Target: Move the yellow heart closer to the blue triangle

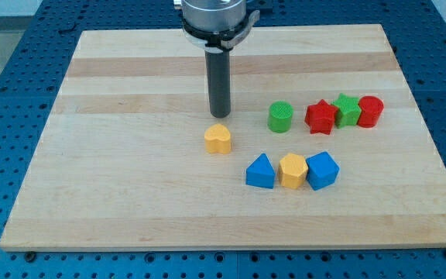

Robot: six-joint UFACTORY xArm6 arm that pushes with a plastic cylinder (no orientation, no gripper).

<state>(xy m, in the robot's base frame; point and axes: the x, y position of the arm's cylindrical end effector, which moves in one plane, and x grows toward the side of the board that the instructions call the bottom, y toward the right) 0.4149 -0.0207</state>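
Just below my tip (220, 115) sits the yellow heart (218, 139), apart from it; the end effector is a bare rod, grasping nothing. The blue triangle (261, 171) lies lower right, so an off-centre push could spin the heart away.

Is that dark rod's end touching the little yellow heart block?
Apart. The camera view shows a strip of bare wood between my tip and the yellow heart block, which lies just below it.

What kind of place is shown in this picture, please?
Probably a robotics lab bench: a wooden board lies on a blue perforated table, with small coloured blocks like the yellow heart below my tip.
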